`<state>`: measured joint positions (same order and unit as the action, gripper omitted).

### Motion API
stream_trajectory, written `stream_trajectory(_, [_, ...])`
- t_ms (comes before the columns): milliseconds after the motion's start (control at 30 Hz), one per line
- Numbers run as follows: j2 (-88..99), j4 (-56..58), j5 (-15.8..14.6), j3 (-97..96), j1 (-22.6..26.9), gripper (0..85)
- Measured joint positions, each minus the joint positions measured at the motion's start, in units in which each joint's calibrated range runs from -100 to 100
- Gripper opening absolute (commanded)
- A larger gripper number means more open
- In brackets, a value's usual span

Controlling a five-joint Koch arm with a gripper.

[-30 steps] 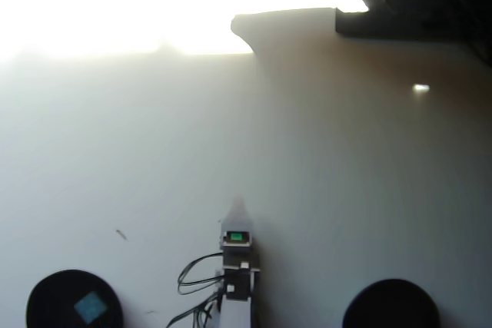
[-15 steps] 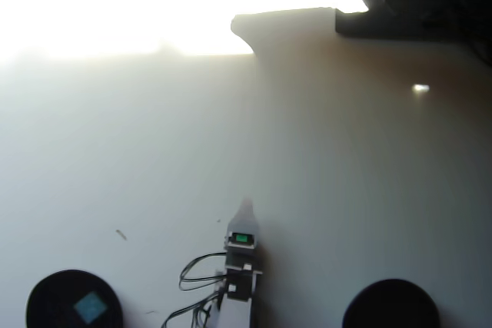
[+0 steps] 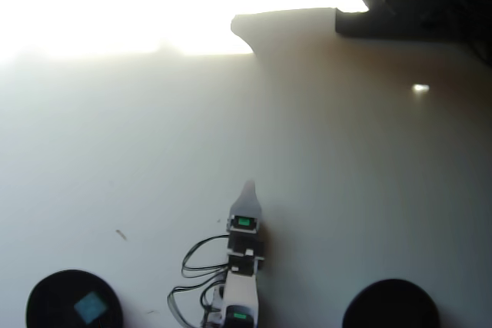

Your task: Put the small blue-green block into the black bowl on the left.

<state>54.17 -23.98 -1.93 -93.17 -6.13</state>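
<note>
Whether the jaws are apart or together I cannot tell, only one pale tip of the gripper showing above the middle of the table's near edge, while the small blue-green block lies inside the black bowl at the near-left corner.
</note>
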Motion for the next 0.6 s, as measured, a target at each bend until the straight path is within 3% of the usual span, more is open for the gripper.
stream_trajectory(600, [-0.3,0.1,0.7,0.0,3.8,48.7])
